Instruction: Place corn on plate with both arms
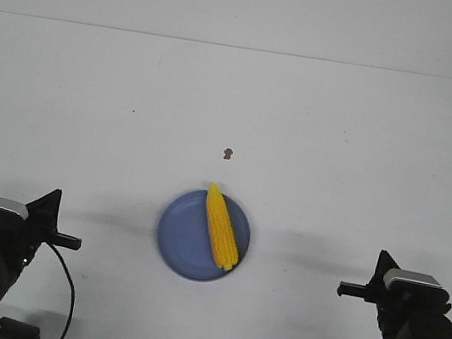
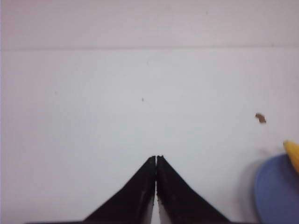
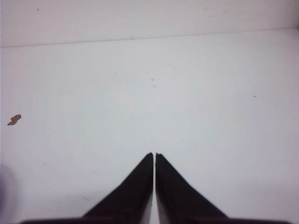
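Down at the near edge of the table [image 1: 66, 93], the two arms sit well apart, one at each corner. On the left, the left gripper [image 1: 56, 197] points forward over bare tabletop, and its wrist view shows the two black fingers [image 2: 175, 196] pressed together tip to tip, clenched on nothing. Over on the right, the right gripper [image 1: 382, 261] mirrors it: fingers [image 3: 177, 196] closed flat against each other, only a hairline seam between them, nothing held. Both sit well clear of the plate.

Between them and a little farther out, there's the plate [image 1: 180, 244], round and periwinkle blue, flat on the white surface. And the corn [image 1: 221, 227] is on it! The yellow cob lies along the plate's right half, thick end toward the robot near the right rim, pointed tip aimed away and poking just past the far rim. The left wrist view catches an edge of the plate [image 2: 275, 191] with the corn's tip [image 2: 293, 154] above it.

Just beyond the plate, apart from it, sits a small brown speck [image 1: 227, 153] on the table. Farther back, the white surface runs to a faint straight line where it meets the pale wall [image 1: 252, 6].
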Available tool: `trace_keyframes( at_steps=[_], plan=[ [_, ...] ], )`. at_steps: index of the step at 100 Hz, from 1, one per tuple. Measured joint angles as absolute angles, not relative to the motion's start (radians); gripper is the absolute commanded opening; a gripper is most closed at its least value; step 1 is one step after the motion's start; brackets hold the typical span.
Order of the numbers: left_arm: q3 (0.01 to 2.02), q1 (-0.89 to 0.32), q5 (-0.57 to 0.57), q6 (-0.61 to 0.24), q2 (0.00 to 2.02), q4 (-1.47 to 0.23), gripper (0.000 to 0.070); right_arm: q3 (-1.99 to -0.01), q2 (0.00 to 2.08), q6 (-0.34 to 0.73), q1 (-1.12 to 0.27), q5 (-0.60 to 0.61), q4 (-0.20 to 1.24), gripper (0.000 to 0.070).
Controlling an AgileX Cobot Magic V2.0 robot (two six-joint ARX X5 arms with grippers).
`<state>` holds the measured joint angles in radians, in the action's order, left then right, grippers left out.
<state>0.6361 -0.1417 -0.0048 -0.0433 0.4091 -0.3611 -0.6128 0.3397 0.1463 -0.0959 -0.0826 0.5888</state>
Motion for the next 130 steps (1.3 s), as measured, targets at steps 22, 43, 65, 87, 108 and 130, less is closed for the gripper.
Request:
trace_keyframes(
  at_steps=[22,43,65,87,108,130],
  plan=[
    [0.606,-0.132,-0.063,-0.043,0.39,-0.304,0.0012,-0.613,0.34,0.146,-0.096,-0.083,0.589,0.0016],
    [0.397,-0.112,-0.073,-0.028,0.262,-0.054,0.0012,-0.613,0.34,0.146,-0.096,-0.083,0.589,0.0016],
    [0.206,-0.103,-0.081,-0.017,0.109,0.022,0.0012,-0.613,0.34,0.146,-0.096,-0.083,0.589,0.0016],
    [0.12,-0.083,-0.084,-0.016,0.006,0.035,0.0012,-0.613,0.34,0.146,-0.096,-0.083,0.589,0.0016],
    [0.09,-0.073,-0.085,-0.013,0.005,0.054,0.0012,-0.613,0.34,0.146,-0.096,-0.083,0.589,0.0016],
    [0.034,-0.072,-0.088,-0.013,0.007,0.138,0.0012,-0.613,0.34,0.146,-0.096,-0.083,0.588,0.0016]
  ],
)
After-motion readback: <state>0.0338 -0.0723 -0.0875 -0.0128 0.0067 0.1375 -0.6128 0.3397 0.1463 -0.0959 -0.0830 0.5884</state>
